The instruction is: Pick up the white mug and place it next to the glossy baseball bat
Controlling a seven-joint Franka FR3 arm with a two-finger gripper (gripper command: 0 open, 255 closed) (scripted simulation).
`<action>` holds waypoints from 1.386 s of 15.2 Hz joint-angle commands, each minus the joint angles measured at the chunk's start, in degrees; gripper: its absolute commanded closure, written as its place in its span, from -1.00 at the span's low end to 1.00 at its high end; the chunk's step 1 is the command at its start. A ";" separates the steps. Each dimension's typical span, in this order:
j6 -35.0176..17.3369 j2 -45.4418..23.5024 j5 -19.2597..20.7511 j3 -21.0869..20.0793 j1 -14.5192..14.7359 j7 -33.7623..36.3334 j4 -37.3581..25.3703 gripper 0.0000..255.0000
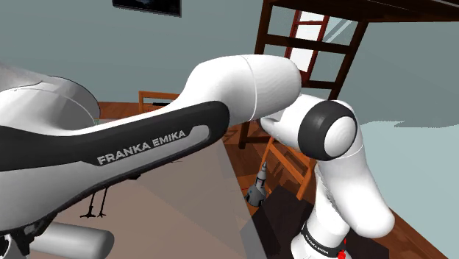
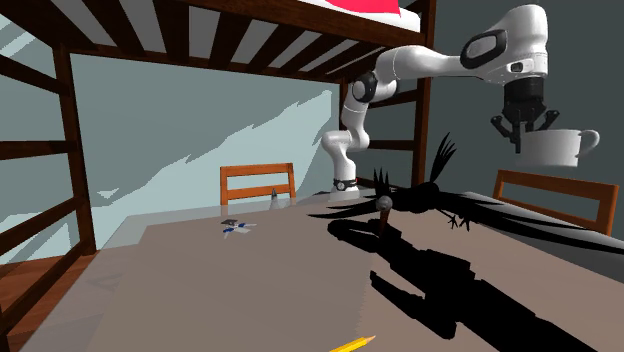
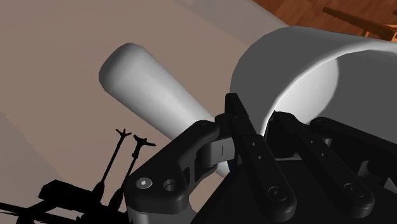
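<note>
Grey-brown table under a wooden bunk frame, with a wooden chair at its far edge. A black bird figure stands on it near a small blue-white object and a yellow pencil. The arm arches high, hand pointing down. The gripper is clamped on the rim of the white mug, held in the air above the pale bat lying on the table.
</note>
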State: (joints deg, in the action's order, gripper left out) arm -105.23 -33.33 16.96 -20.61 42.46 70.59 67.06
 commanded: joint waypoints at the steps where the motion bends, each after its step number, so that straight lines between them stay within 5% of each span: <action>1: 3.92 -4.69 1.25 0.26 3.29 1.24 -8.46 1.00; 21: -10.81 -5.37 2.41 0.92 1.52 3.85 6.02 1.00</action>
State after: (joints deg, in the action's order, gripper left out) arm -115.40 -38.34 19.21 -19.76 43.84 74.17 72.81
